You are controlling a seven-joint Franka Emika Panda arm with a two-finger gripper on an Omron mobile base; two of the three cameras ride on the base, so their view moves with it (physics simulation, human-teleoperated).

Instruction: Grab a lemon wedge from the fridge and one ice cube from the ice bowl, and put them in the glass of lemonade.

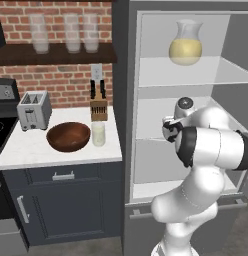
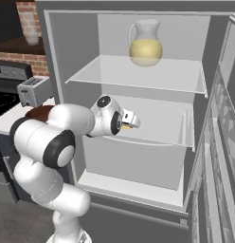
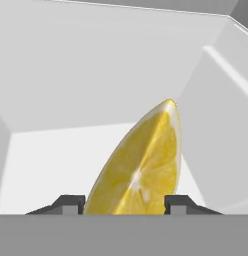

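Lemon wedge (image 3: 141, 165) sits between the two dark fingertips of the gripper (image 3: 125, 204), which touch it on either side, clenched on the fruit inside the open fridge (image 2: 138, 137), over the middle white shelf. A pitcher (image 2: 145, 42) of yellow liquid stands on the shelf above. Left of the fridge, the ice bowl (image 1: 68, 136) and glass of lemonade (image 1: 98, 134) stand just beside each other on the counter (image 1: 26, 147).

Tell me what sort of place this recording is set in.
A rendered home kitchen, it seems: an open fridge with a pitcher on its top shelf, a toaster and knife block on the counter, and part of a stove beside it.
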